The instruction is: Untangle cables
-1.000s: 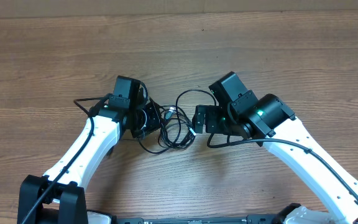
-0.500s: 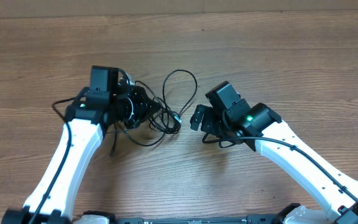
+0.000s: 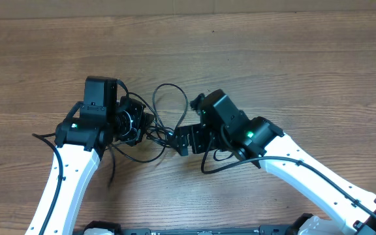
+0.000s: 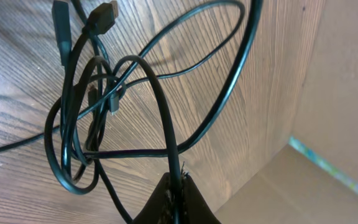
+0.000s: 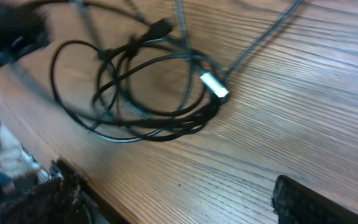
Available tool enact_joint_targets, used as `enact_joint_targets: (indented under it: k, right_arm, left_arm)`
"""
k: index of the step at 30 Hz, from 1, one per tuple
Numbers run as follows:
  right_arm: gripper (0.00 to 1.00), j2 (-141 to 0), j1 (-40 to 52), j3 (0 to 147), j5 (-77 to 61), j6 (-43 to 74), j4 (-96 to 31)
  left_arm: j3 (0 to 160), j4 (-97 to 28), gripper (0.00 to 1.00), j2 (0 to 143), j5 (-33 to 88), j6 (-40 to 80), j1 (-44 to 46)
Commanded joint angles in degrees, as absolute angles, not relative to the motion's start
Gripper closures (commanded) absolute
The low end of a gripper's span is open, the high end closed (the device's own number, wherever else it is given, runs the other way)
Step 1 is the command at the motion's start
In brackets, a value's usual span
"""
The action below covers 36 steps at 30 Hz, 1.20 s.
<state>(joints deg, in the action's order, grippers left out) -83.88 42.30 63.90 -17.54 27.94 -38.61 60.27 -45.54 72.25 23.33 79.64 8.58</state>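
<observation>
**Item 1: cables (image 4: 166, 121).** 3 thin black cords in 1 knotted heap above the wooden table (image 3: 273, 59), hanging between the 2 grippers. In the overhead view 1 open loop stands out from the heap towards the far edge of the table. The other strands cross and overlap in a low coil. The silver-tipped plug (image 5: 214, 86) lies at the edge of the coil, above the wood. 2 black plug ends (image 4: 104, 15) lie side by side at the far side of the heap as the left wrist view shows it.

**Item 2: left gripper (image 4: 179, 190).** Jaws fully closed, pinching 1 strand of the cables. That strand leaves the fingertips and arches up into the knot. The rest of the heap lies just ahead of the fingertips, hanging above the table.

**Item 3: right gripper (image 5: 179, 202).** Jaws spread wide, with 1 finger (image 5: 309, 202) at each lower corner of the right wrist view and nothing between them. The coil lies ahead of the fingers, near but not touching. The silver-tipped plug is on the side nearest this gripper.

**Item 4: table.** Wood grain, below the heap and both arms.
</observation>
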Motion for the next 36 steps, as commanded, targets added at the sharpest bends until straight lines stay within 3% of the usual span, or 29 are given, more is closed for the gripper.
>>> enact_joint_targets:
  k: [1,5,7,11,15,19,22,24,28,31,34,36]
  right_arm:
    - [0.09,-84.1,44.3,63.9,-13.6,23.4,-37.3]
    - [0.28,-84.4,46.3,63.7,-8.4,21.1,-34.2]
    - [0.31,-85.0,47.0,63.7,-8.4,18.8,-32.3]
    - [0.56,-87.2,47.3,63.7,-8.4,14.4,-26.1]
    - [0.72,-91.0,47.3,63.7,-7.8,14.5,-23.2]
    - [0.96,-93.3,47.1,63.7,-4.4,14.5,-20.4]
    - [0.96,-93.3,47.1,63.7,-3.8,14.5,-18.4]
    - [0.96,-93.3,47.1,63.7,-2.0,14.5,-18.3]
    - [0.96,-91.9,46.7,63.9,1.9,15.2,-19.7]
    - [0.96,-90.5,44.1,66.0,3.2,19.7,-23.7]
    - [0.96,-90.3,40.8,67.6,2.9,25.7,-26.4]
    - [0.96,-90.1,38.8,67.7,0.5,28.1,-26.7]
  left_arm:
    - [61.6,-46.1,0.95,71.4,21.9,85.1,8.6]
    - [61.6,-46.1,0.96,71.4,22.9,85.4,8.6]
    - [61.6,-46.1,0.96,71.4,23.9,85.3,8.6]
    - [61.6,-46.1,0.95,71.4,25.1,85.3,8.6]
    - [61.6,-46.1,0.96,71.4,25.3,83.8,8.6]
    - [61.6,-46.1,0.96,71.4,27.0,81.4,8.6]
    - [61.6,-46.1,0.95,71.4,27.7,79.6,8.6]
    - [61.6,-46.1,0.88,71.4,27.0,76.9,8.6]
    - [61.6,-47.9,0.40,71.5,25.3,67.5,8.6]
    - [61.5,-51.7,0.21,71.6,23.8,64.2,8.6]
    - [61.5,-54.3,0.16,71.6,23.9,64.2,8.7]
    - [61.4,-55.6,0.31,71.6,23.9,64.3,9.7]
